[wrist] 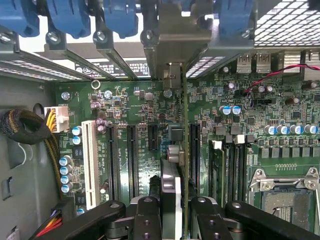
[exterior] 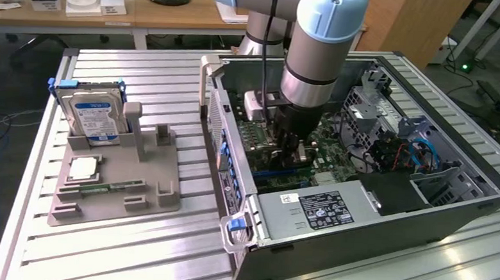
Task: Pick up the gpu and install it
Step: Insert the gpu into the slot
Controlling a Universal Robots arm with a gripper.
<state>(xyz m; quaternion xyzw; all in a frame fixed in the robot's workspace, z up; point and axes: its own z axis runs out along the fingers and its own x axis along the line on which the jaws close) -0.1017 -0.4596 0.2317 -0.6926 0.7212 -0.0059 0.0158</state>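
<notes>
Exterior view: arm vertical inside computer case [exterior: 453,189]; jaws seemingly gripping gpu [wrist: 185,150] above motherboard [wrist: 135,105].

Robotics lab, slatted metal workbench [exterior: 142,237], open computer case [exterior: 453,189], wooden desks [exterior: 111,14]

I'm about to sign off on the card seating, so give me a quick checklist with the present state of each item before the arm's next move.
1. gpu held in claw: ok, it stands edge-on between the fingers.
2. Claw inside the computer case, above the motherboard: ok.
3. Card bracket reaching the rear slot frame: ok.
4. Card edge fully seated in a slot: cannot tell.
5. Red wire apart from the card: ok.
6. hard drive upright in the parts holder, outside the case: ok.
</notes>
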